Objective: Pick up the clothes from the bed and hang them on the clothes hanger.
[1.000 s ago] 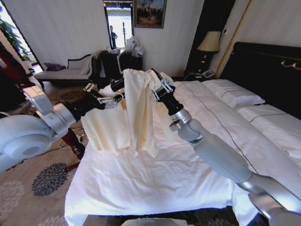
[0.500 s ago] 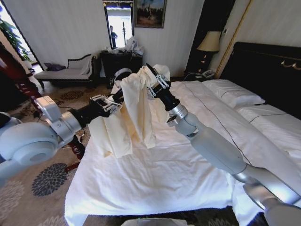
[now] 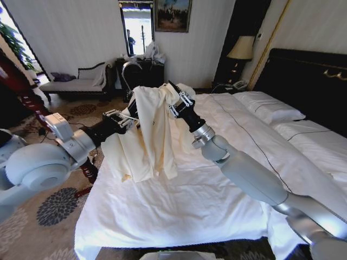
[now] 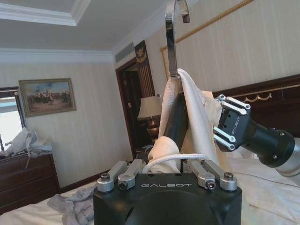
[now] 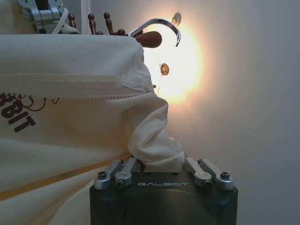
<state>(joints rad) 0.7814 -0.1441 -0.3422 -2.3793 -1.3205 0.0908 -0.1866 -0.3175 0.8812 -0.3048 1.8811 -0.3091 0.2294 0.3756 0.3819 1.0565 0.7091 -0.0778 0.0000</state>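
Observation:
The cream clothes hang above the white bed, draped over the dark clothes hanger. The hanger's silver hook sticks up above the cloth. My left gripper is at the garment's left side, shut on the hanger's lower part with cloth and a cord bunched in its jaws. My right gripper is at the garment's upper right, shut on a fold of the cream cloth. In the right wrist view, the hook rises past the cloth's edge.
A reddish-brown wooden post stands to the left of the bed. Behind are a dark dresser, a chaise and a lamp. Pillows lie at the headboard. A small grey garment lies on the bed.
The two grippers have come closer together and the garment has come down a little. The silver hook now stands clear above the cloth, which has slid down over the hanger.

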